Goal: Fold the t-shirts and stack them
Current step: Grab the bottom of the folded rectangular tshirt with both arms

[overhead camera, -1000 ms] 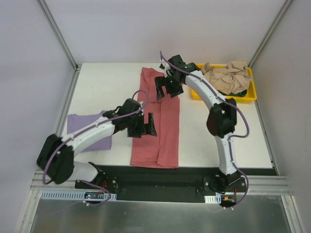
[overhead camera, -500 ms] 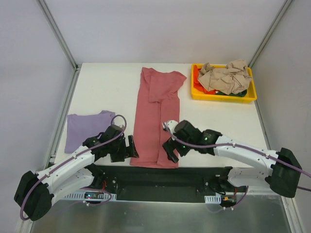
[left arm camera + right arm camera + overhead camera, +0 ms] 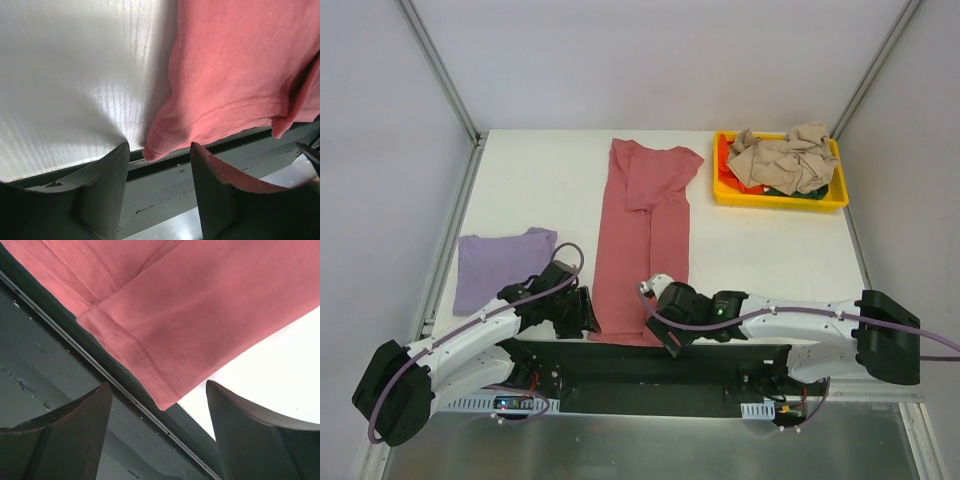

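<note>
L gripper [image 3: 159, 150] + R gripper [image 3: 159, 385]: jaws apart, nothing held yet | pink t-shirt [image 3: 645, 240] flat on table [image 3: 540, 180], hem at table's near edge | soft, light, limp cloth; we'd pinch both hem corners.

Dusty red-pink t-shirt [image 3: 642, 250]: large, folded lengthwise into a long narrow strip, lying flat down the middle of the counter [image 3: 540, 180]. One sleeve is turned inward at the far end, and the near hem reaches the counter's near edge, both corners at the lip. Lavender t-shirt [image 3: 500, 265]: folded to a flat rectangle, left of the strip, apart from it. Beige t-shirt [image 3: 785, 160]: crumpled, heaped uppermost in the yellow tray [image 3: 775, 203] at the far right. Red t-shirt [image 3: 728, 165]: bunched at the tray's left end, partly beneath the beige. Dark green t-shirt [image 3: 815, 192]: only a sliver visible, under the beige at the tray's near right.
</note>
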